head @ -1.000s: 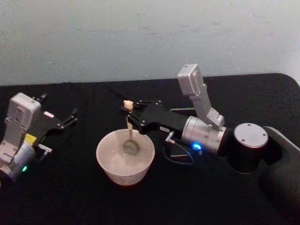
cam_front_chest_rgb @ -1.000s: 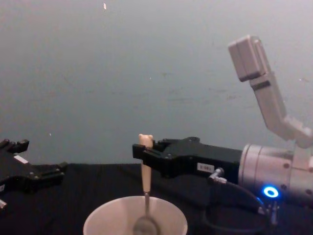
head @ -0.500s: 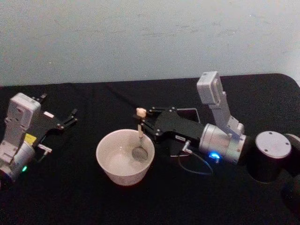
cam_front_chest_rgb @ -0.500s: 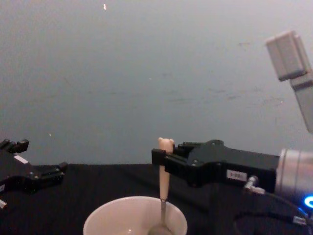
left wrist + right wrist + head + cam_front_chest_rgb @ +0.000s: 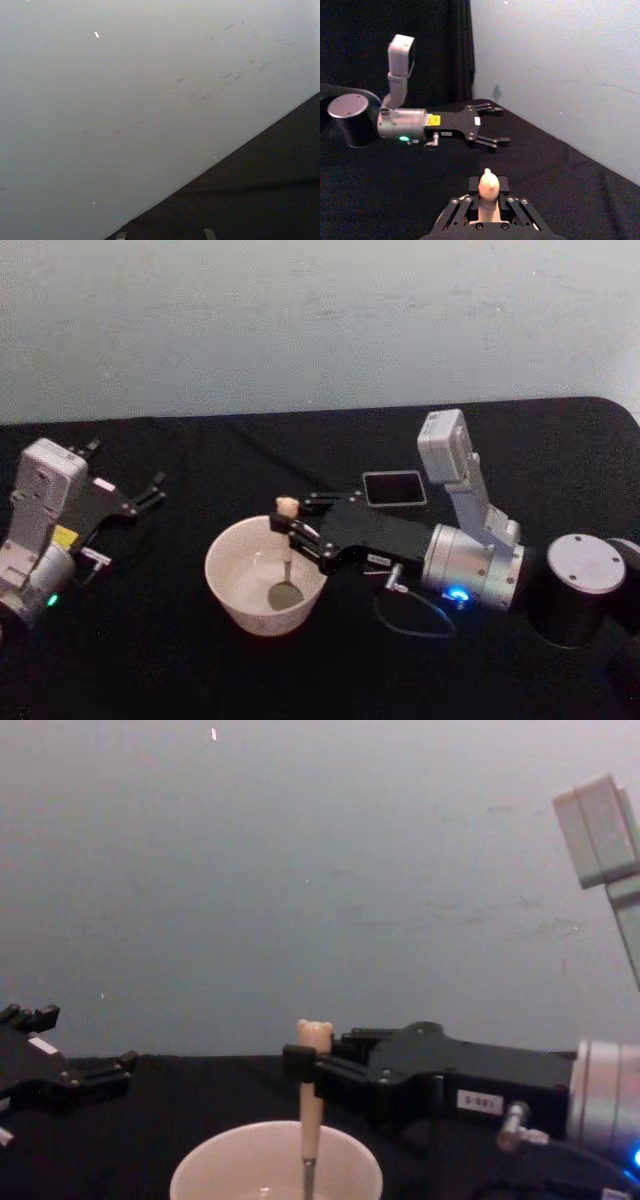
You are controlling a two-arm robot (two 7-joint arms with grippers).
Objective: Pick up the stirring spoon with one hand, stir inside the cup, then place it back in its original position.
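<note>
The cream-white cup (image 5: 248,614) stands on the black table in front of me, its rim low in the chest view (image 5: 215,1157). The stirring spoon (image 5: 285,594) stands upright in it, steel bowl down inside and bear-head handle (image 5: 313,1033) above the rim. My right gripper (image 5: 289,531) reaches in from the right and is shut on the beige handle (image 5: 487,188). The dark grey square holder (image 5: 394,488) stands behind the right arm. My left gripper (image 5: 125,467) rests at the far left, open and holding nothing, also seen from the right wrist (image 5: 495,125).
The black table (image 5: 180,670) runs to a pale wall (image 5: 300,320) at the back. A thin cable (image 5: 410,615) loops under the right wrist. Bare cloth lies in front of the cup and between it and the left arm.
My right gripper has carried the spoon from the cup's right side back toward its middle and nearer me. The arm shifted, so the holder behind it now shows. The left arm has not moved.
</note>
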